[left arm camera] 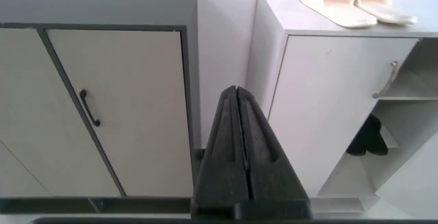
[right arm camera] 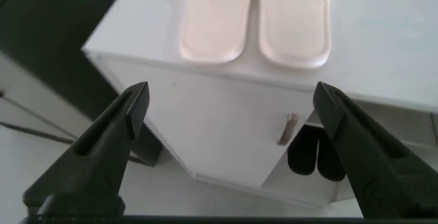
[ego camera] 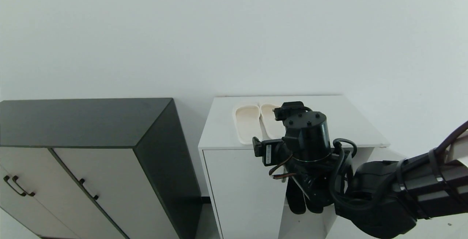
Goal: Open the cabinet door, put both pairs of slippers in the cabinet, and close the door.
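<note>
**A:** Entry one, beige slippers (ego camera: 256, 122)?
**B:** Centre of the head view, side by side on top of the white cabinet (ego camera: 241, 180). Not yet stowed.
**A:** Black slippers (right arm camera: 316, 154)?
**B:** Inside that cabinet on a low shelf, past the handle (right arm camera: 287, 128). That side stands open.
**A:** Right gripper (right arm camera: 231, 92)?
**B:** Jaws spread wide and empty, poised before the beige pair. The spread is probably meant to take both at once.
**A:** Left gripper (left arm camera: 237, 90)?
**B:** Fingers pressed together, holding nothing, facing the gap beside the dark cabinet (ego camera: 84, 122). I judge it is parked clear of the work.
</note>
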`<state>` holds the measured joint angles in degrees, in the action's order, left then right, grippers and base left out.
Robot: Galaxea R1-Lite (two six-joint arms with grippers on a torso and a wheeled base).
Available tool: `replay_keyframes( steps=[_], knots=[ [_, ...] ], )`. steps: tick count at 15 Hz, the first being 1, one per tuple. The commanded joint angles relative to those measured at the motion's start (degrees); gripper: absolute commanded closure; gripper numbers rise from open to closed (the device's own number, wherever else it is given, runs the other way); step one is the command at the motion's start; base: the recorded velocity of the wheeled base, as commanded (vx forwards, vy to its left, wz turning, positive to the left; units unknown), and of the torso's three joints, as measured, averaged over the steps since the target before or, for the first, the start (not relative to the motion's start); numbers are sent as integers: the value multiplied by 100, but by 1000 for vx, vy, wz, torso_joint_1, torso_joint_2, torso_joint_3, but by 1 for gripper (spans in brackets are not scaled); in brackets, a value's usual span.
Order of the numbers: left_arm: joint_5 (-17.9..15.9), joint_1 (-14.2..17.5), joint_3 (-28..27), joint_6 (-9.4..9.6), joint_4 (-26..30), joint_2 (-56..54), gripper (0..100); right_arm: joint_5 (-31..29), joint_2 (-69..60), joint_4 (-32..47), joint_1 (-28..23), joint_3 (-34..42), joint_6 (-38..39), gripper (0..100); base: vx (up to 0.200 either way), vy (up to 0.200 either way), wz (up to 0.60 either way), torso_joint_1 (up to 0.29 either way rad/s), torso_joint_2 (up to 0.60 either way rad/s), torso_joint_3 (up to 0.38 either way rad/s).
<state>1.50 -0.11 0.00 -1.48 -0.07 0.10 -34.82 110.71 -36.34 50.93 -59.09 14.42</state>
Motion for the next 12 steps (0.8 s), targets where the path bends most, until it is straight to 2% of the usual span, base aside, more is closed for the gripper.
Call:
replay_keyframes(
  steps=[1, 6, 9, 12],
  knots=[
    [-1, 2, 0, -2, -1, -1, 100, 1, 29, -5, 13, 3, -1, 0, 200, 0, 0, 17, -2, 2],
    [8, 2, 0, -2, -1, -1, 100, 1, 143, -5, 13, 11, -1, 0, 200, 0, 0, 5, 4, 2],
    [8, 2, 0, -2, -1, -1, 100, 19, 407, -31, 13, -6, 8, 0, 0, 0, 0, 0, 0, 0],
    [8, 2, 0, -2, -1, -1, 100, 45, 820, -444, 4, -121, -133, 0, 0, 0, 0, 0, 0, 0]
  ],
)
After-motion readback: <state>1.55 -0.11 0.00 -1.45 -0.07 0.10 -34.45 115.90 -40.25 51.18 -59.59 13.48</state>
